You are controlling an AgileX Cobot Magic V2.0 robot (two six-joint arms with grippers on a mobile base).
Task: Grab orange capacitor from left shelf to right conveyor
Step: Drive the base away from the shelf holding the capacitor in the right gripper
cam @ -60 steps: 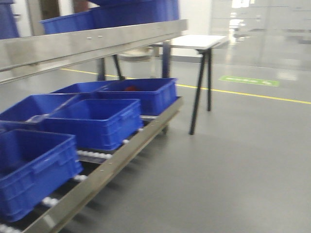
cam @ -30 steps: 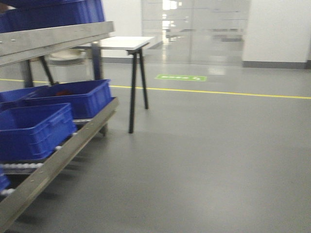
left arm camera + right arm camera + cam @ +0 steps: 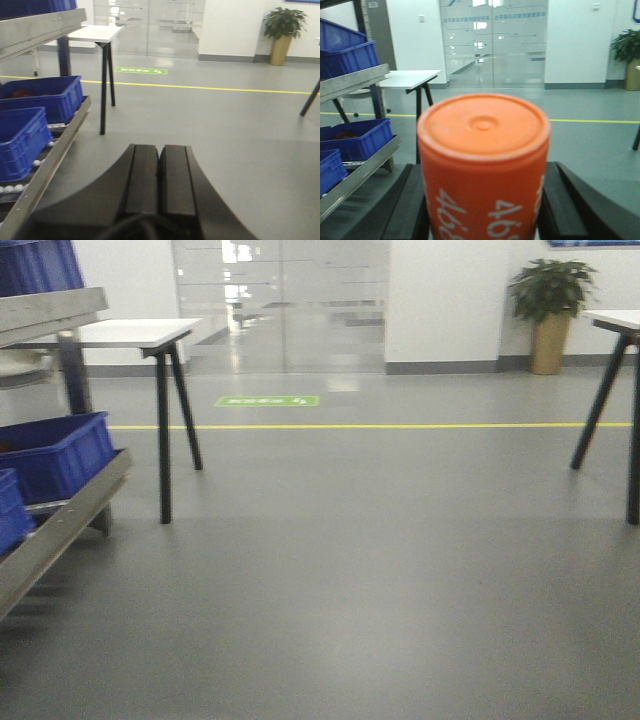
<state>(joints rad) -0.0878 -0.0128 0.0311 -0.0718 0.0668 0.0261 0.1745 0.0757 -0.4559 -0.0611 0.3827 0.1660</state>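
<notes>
The orange capacitor [image 3: 484, 160] is a fat orange cylinder with white digits, filling the middle of the right wrist view. My right gripper [image 3: 484, 210] is shut on it, one black finger [image 3: 407, 205] on each side. My left gripper [image 3: 160, 150] is shut and empty, its two black fingers pressed together above the grey floor. The left shelf [image 3: 50, 530] with blue bins [image 3: 55, 450] is at the left edge of the front view; it also shows in the left wrist view [image 3: 50, 150]. The right conveyor is not in view. Neither gripper shows in the front view.
A white table on black legs [image 3: 165, 420] stands beside the shelf. Another table's black legs [image 3: 610, 410] are at the right edge. A potted plant [image 3: 550, 310] stands by the far wall. A yellow line [image 3: 380, 426] crosses the grey floor.
The front view has swung to the right: the shelf and blue bins slid from filling the left half to the left edge, and open floor, the plant and a second table came in.
</notes>
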